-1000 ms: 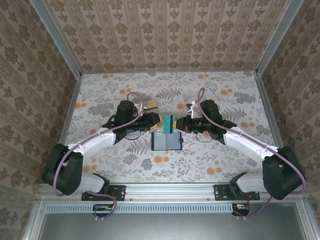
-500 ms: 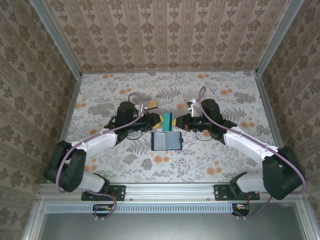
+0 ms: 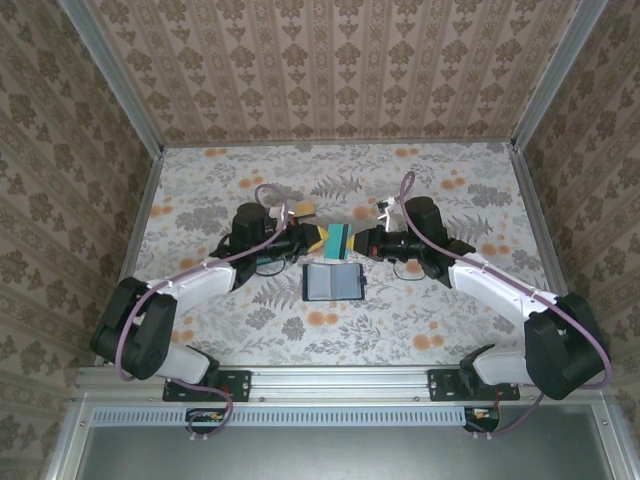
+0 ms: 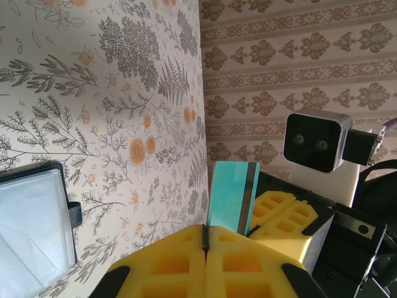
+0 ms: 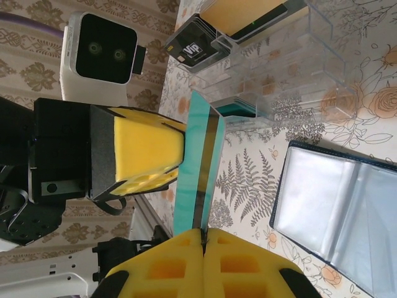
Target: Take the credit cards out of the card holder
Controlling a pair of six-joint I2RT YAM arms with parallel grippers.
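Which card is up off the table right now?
The teal card with the dark stripe, pinched between the left claw and right claw; the black card and tan-orange card lie in the clear tray.
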